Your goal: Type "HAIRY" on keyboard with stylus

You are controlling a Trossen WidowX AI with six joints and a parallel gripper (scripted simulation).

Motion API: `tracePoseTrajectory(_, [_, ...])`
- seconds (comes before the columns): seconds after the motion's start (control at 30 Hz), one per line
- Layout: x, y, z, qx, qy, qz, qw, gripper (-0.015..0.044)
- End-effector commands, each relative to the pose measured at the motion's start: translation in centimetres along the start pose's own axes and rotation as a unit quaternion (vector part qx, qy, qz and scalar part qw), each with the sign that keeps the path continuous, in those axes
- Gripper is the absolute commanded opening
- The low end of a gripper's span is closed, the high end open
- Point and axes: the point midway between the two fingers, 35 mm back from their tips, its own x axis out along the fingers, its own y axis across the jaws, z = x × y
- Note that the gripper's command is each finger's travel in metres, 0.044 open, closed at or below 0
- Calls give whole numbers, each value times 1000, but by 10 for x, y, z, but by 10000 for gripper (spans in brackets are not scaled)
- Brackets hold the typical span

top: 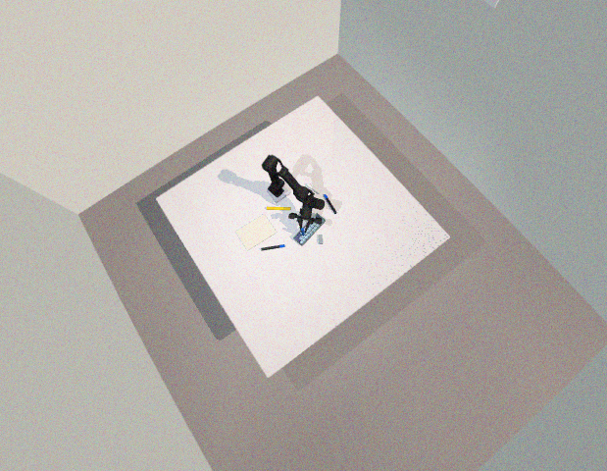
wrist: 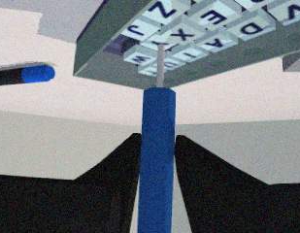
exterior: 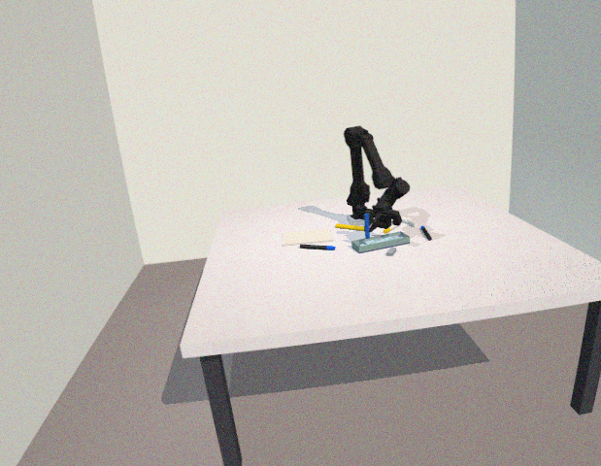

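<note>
- Overhead, the black gripper [top: 302, 230] [exterior: 369, 228] [wrist: 157, 142] reached down over the keyboard [top: 311, 234] [exterior: 381, 245] [wrist: 108, 72], with the blue stylus [top: 303, 232] [exterior: 367, 225] [wrist: 157, 160] at its fingers.
- From above, a yellow stick [top: 278, 208] [exterior: 350, 227] and a pale pad [top: 255, 232] [exterior: 308, 236] lay off to one side of the fingers; a dark pen with a blue end [top: 272, 247] [exterior: 317, 247] [wrist: 38, 74] lay beyond the pad's edge.
- A second dark pen [top: 329, 204] [exterior: 425, 233] lay on the other side of the fingers, and a small grey block [top: 320, 238] [exterior: 391, 251] [wrist: 292, 65] sat just past the keyboard from them.
- In the exterior view, the stylus stood upright at the fingers, its lower end over the keyboard.
- In the wrist view, both fingers were closed on the stylus, gripping its blue barrel between them.
- Beyond the fingers, its thin grey tip overlapped a partly hidden key near W and X. Whether it touched or pressed that key could not be told.
</note>
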Motion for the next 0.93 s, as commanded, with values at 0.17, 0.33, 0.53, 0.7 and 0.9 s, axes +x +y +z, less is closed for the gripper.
tracePoseTrajectory(0.17, [0,0,0,-1,-1,-1,1000,81])
tracePoseTrajectory(0.33, [-4,-1,-7,-1,-1,-1,1000,81])
tracePoseTrajectory(0.53, [-17,-1,-30,-1,-1,-1,1000,81])
tracePoseTrajectory(0.7, [-19,0,-33,-1,-1,-1,1000,81])
tracePoseTrajectory(0.9, [-17,-1,-30,-1,-1,-1,1000,81])
